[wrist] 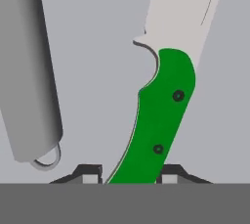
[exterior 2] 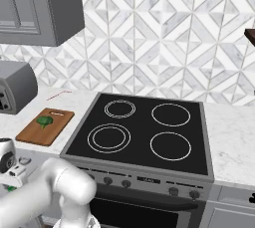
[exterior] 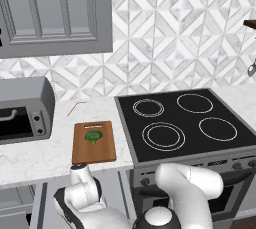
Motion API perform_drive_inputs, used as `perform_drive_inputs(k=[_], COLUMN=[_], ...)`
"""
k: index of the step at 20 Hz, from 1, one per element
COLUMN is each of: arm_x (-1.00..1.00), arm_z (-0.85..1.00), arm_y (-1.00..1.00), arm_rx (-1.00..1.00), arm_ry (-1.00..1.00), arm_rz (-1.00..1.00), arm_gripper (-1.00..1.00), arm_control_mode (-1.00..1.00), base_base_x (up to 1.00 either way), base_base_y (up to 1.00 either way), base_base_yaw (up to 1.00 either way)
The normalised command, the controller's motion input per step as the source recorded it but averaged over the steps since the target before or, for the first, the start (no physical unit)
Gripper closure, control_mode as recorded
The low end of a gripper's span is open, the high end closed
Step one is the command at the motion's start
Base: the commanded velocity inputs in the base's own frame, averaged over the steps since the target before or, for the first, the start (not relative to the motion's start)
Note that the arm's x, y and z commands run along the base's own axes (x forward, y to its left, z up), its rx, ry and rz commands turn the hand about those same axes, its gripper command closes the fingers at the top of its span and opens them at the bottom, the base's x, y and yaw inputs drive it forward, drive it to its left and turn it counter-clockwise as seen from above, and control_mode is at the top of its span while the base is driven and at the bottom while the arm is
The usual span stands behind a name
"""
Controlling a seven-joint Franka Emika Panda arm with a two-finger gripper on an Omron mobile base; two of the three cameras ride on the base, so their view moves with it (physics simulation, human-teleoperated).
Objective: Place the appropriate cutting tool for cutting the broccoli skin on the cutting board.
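Green-handled knife (wrist: pixel 158 120) pinched between hand (wrist: pixel 132 173) tips, grey peeler handle (wrist: pixel 29 71) just alongside.

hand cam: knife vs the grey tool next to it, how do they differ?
The knife has a bright green handle with two dark rivets and a pale flat blade; the grey tool is plain grey all over.
The knife's handle curves; the grey tool's handle is straight and rounded, ending in a small ring.
The knife's handle sits between the gripper's fingertips; the grey tool lies off to one side, apart from them.
The two are roughly alongside each other.
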Motion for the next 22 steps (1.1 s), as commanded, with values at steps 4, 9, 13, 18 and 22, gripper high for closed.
perform_drive_inputs(k=[4,9,13,18,22], arm_x=[-0.16,-0.23,-0.42,-0.16,0.0], arm_z=[0.06,0.67,1.0,0.65,0.61], arm_y=[-0.16,-0.09,-0.02,0.0,0.0], arm_rx=[0.07,0.02,0.0,0.0,0.0], arm_ry=[-0.09,-0.12,-0.09,0.05,0.18], arm_rz=[0.0,0.0,-0.01,0.0,0.0], arm_gripper=[1.0,1.0,1.0,1.0,1.0], arm_control_mode=[-1.0,-1.0,-1.0,-1.0,-1.0], base_base_x=[0.0,0.0,0.0,0.0,0.0], base_base_y=[0.0,0.0,0.0,0.0,0.0], base_base_yaw=[0.0,0.0,0.0,0.0,0.0])
